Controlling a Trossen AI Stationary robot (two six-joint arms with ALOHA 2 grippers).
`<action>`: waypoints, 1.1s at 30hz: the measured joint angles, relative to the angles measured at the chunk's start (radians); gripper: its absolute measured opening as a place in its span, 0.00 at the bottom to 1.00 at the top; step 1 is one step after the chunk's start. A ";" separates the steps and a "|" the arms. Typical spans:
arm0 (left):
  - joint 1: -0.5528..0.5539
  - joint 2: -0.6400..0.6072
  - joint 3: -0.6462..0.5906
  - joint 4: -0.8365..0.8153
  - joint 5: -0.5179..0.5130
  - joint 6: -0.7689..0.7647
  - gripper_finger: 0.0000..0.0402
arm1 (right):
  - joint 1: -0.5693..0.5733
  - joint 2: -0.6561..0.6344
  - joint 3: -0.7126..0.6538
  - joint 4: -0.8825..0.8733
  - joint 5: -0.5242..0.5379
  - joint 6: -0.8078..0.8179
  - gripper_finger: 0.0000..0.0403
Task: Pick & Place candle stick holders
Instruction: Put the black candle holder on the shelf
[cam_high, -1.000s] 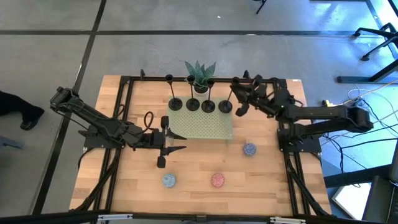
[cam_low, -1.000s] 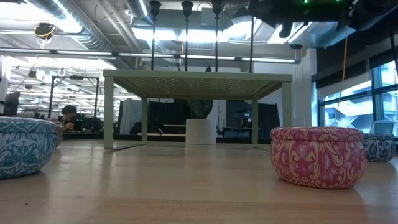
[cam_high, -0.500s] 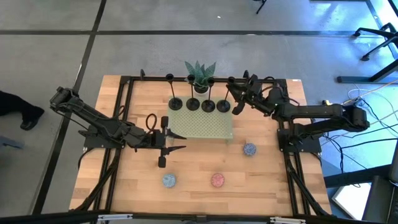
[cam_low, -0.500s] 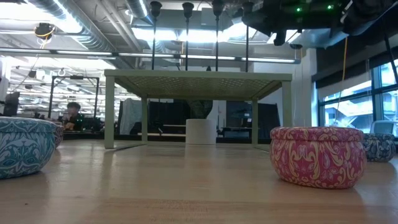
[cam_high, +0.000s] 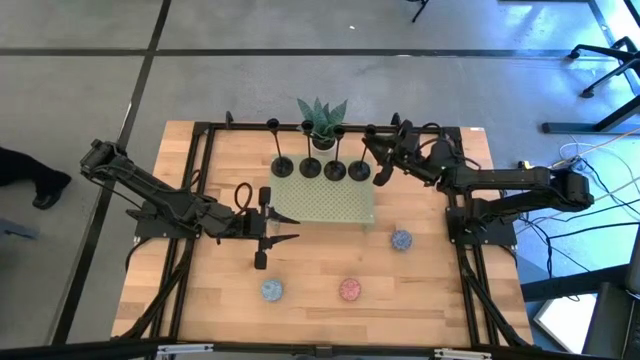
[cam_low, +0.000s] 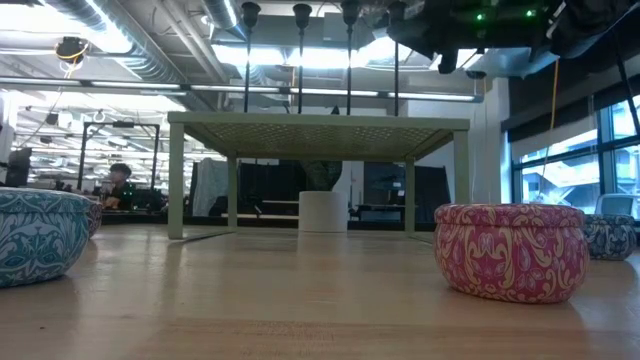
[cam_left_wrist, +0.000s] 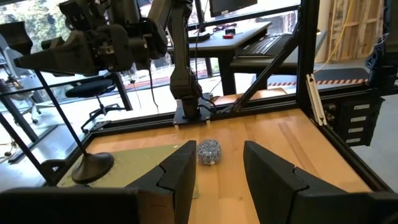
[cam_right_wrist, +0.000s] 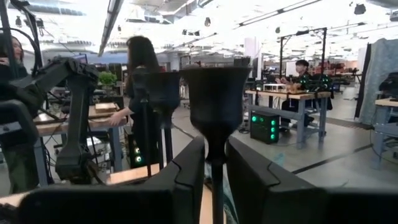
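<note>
Four black candle stick holders stand in a row along the far part of a green perforated stand (cam_high: 325, 205), bases on its top. Their stems show in the low view (cam_low: 300, 60). My right gripper (cam_high: 372, 145) is at the rightmost holder (cam_high: 360, 171), shut on its stem just under the cup (cam_right_wrist: 214, 93). My left gripper (cam_high: 290, 227) is open and empty, level above the table by the stand's left end. It points toward the table's right edge (cam_left_wrist: 217, 168). My right gripper has the rightmost holder's thin stem (cam_right_wrist: 213, 180) between its two fingers, right below the cup. The fingers come level from the table's right side and lie across the stem. The holder stands upright, and its base (cam_high: 360, 171) looks set on the stand beside the others.
A potted plant (cam_high: 322, 115) stands behind the stand. Four patterned tins lie on the wood: blue (cam_high: 271, 290), pink (cam_high: 349, 290), grey-blue (cam_high: 401, 240) and reddish. A black frame runs round the table. People show in the room beyond.
My right gripper has gone a little toward the table's left edge with the rightmost holder. Its stem has stayed upright and now stands closer to the other three. Most of the shift came early, and it has nearly stopped.
</note>
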 joint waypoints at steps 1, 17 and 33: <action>0.000 0.000 0.000 0.000 0.000 0.000 0.32 | 0.000 0.001 -0.001 -0.006 0.000 -0.001 0.18; 0.000 0.000 0.000 0.000 0.000 -0.024 0.32 | 0.006 -0.002 -0.002 -0.021 -0.003 -0.023 0.40; -0.002 0.000 0.000 -0.008 0.002 -0.096 0.32 | 0.076 -0.127 -0.002 -0.306 0.003 -0.023 0.49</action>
